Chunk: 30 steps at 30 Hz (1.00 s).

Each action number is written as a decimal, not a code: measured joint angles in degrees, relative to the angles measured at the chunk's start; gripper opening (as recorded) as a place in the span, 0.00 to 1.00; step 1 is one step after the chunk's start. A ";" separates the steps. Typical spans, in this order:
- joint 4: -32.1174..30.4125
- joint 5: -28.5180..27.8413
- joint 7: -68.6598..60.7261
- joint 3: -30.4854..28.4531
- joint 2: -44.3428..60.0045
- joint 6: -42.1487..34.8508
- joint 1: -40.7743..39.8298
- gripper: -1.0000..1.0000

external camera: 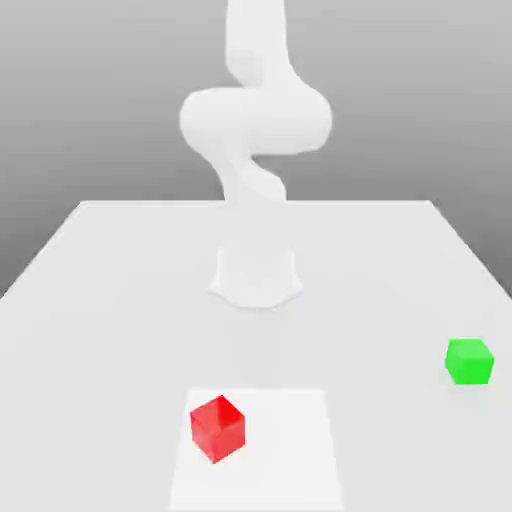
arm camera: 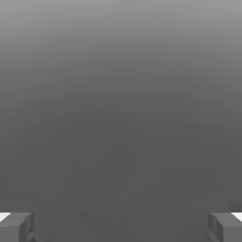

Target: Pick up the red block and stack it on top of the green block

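In the hand view we meet the gripper (arm camera: 121,228) with its jaws spread wide, one fingertip at each side and nothing held between them; beyond the jaws lies only a smooth grey backdrop, with neither block ahead of them. In the exterior view we find the red block (external camera: 218,429) away from the jaws, resting on a pale square patch (external camera: 285,450) of the white table (external camera: 120,330), turned so that a corner faces us; the green block (external camera: 469,361) sits well apart from it, also out of the jaws' reach, toward the exterior view's right.

We judge that the approach to the red block is the step in hand, with the grasp and the stacking both still to do; the next move calls for us to bring the open jaws down over the red block, turning them to match its slanted sides, since a grip across its corners could twist it or let it slip.

Some things are hard to make out; the white arm (external camera: 256,120) is cut off at the upper edge of the exterior view, and its pale base (external camera: 256,278) nearly melts into the table; the fingers are cropped in the hand view, and we cannot tell from it how far the jaws stand from either block.
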 joint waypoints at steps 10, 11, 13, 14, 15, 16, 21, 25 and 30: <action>-10.11 1.90 17.36 2.67 21.20 11.51 -5.34 0.50; -11.10 2.02 19.08 3.19 23.27 12.62 -6.07 0.50; -13.09 1.75 22.97 3.63 27.42 14.90 -6.99 0.50; -14.08 1.53 24.96 3.79 29.50 16.03 -7.41 0.50; -15.08 1.24 27.01 3.89 31.58 17.17 -7.78 0.50; -16.07 0.89 29.09 3.92 33.66 18.30 -8.10 0.50; -20.33 -1.37 38.86 2.58 44.07 24.33 -8.57 0.50; -19.69 -2.83 40.72 1.67 52.37 31.11 -7.94 0.50; -19.18 -3.41 41.24 1.23 56.05 34.28 -7.62 0.00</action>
